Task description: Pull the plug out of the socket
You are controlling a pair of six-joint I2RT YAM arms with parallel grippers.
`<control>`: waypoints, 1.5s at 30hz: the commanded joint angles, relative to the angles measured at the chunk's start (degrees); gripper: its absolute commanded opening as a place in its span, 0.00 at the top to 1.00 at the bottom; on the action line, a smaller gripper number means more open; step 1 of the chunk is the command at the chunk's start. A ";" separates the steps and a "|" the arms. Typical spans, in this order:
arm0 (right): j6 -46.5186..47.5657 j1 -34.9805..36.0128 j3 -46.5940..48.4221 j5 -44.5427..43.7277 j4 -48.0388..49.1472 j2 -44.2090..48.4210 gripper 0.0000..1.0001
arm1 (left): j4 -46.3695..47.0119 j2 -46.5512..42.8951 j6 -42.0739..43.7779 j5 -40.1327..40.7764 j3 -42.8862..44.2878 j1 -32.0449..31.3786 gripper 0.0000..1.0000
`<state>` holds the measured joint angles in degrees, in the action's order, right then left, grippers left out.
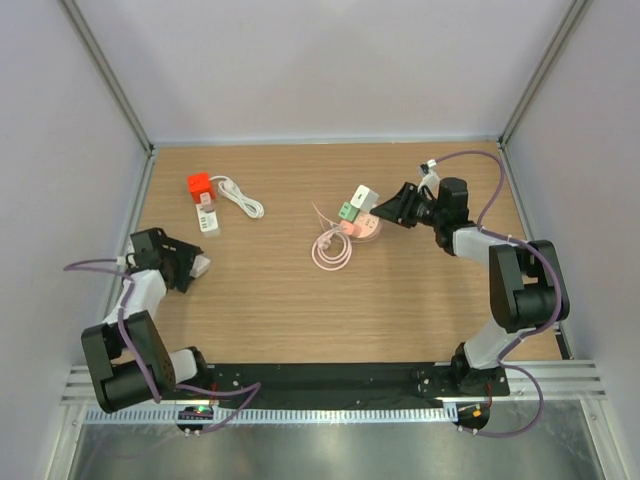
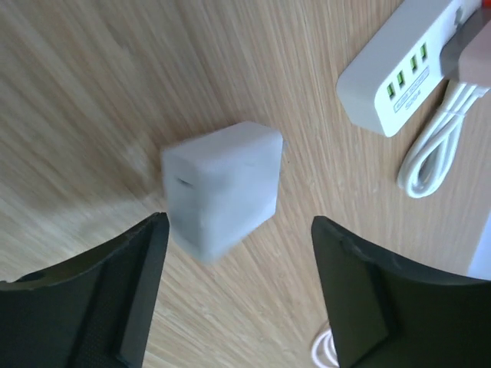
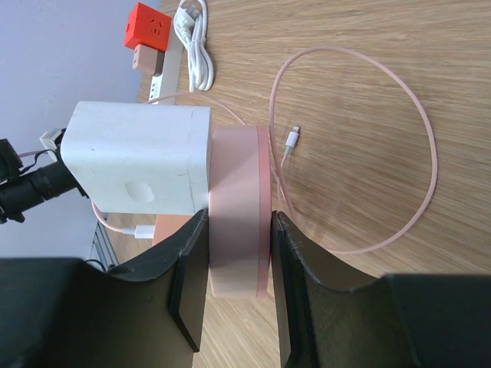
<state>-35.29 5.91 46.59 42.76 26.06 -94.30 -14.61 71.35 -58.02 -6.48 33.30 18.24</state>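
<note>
Right wrist: right gripper (image 3: pixel 239 217) clamps the pink socket (image 3: pixel 239 165); left gripper (image 2: pixel 238 224) spread wide by white cube (image 2: pixel 222 184).

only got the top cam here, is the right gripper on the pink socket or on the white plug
observer: on the pink socket. The right wrist view shows the right gripper closed on its two flat faces, and the white plug sticks out beyond the fingers, ungripped.
operator: ok and is the left one holding that white cube
observer: no. In the left wrist view the left gripper is open, and the white cube lies on the table between the fingers, touching neither.
operator: is the pink cable's loose end plugged into anything
observer: no. The right wrist view shows the pink cable ending in a connector that lies free on the wood.
</note>
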 commanded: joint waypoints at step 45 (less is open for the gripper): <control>-5.49 -0.11 1.58 8.83 11.55 -3.96 0.99 | 16.72 -5.53 12.93 -14.80 8.18 -43.18 0.00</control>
<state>-38.30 5.87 46.59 48.14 30.33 -99.07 -3.62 64.36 -45.21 -25.32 38.48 -21.45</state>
